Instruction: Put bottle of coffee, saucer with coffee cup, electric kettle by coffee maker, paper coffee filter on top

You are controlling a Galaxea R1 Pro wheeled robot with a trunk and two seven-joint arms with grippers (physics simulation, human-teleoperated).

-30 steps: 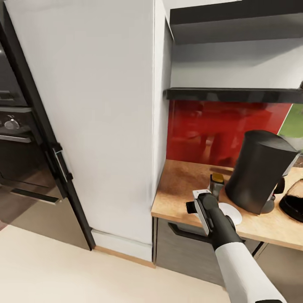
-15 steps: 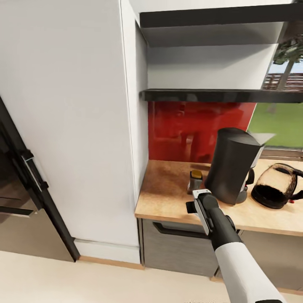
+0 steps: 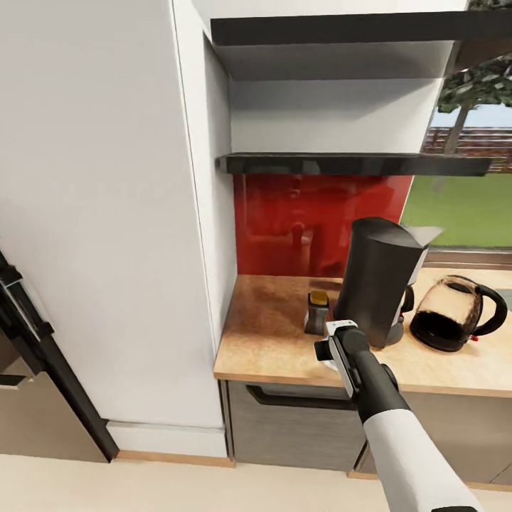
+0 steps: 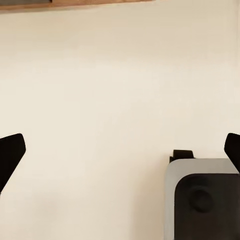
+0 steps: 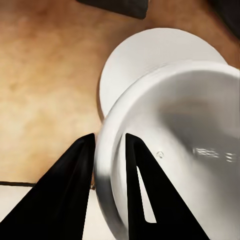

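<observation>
Right gripper (image 5: 107,150), lower centre of head view, pinches rim of 1 coffee cup (image 5: 170,150) above 1 saucer (image 5: 150,60) on surface (image 3: 270,334). Behind: 1 coffee bottle (image 3: 316,313), 1 coffee maker (image 3: 377,281), 1 kettle (image 3: 455,313) w/ dark liquid at right. Left gripper (image 4: 120,155) spread wide over floor (image 4: 120,75).
</observation>
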